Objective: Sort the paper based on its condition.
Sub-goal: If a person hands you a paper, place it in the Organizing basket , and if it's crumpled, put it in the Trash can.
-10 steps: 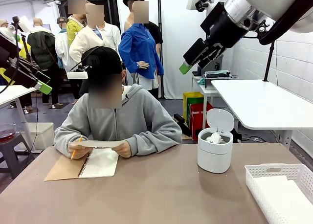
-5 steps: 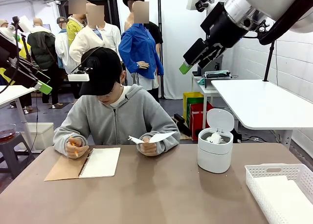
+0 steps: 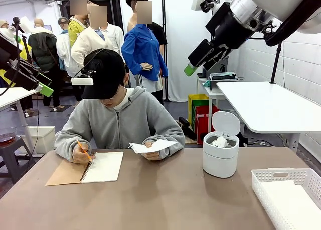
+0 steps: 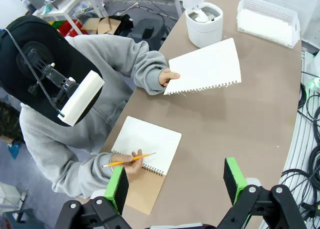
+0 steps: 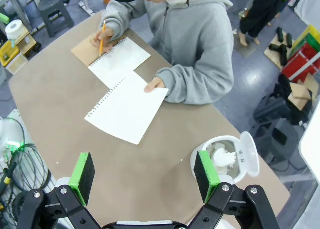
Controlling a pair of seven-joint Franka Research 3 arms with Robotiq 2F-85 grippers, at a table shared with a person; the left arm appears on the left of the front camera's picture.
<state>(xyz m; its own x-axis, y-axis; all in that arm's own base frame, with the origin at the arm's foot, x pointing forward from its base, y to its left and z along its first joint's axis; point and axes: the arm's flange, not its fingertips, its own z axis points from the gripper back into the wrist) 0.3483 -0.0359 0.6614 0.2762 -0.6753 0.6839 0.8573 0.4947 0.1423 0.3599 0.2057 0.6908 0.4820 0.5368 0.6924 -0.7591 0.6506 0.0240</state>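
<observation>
Below both raised tools, left tool (image 4: 175,186) and right tool (image 5: 145,176) spread empty, a person's hand (image 5: 152,85) holds a torn-out sheet (image 5: 127,109) over the counter (image 5: 60,89).

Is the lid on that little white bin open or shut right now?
Open. The white bin has its round lid tipped up behind the rim, and crumpled paper shows inside.

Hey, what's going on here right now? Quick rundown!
Left gripper and right gripper: open, empty, high above the table. Flat sheet in the person's hand, held over the table. White bin, lid up, wads inside. Nothing in the way.
</observation>
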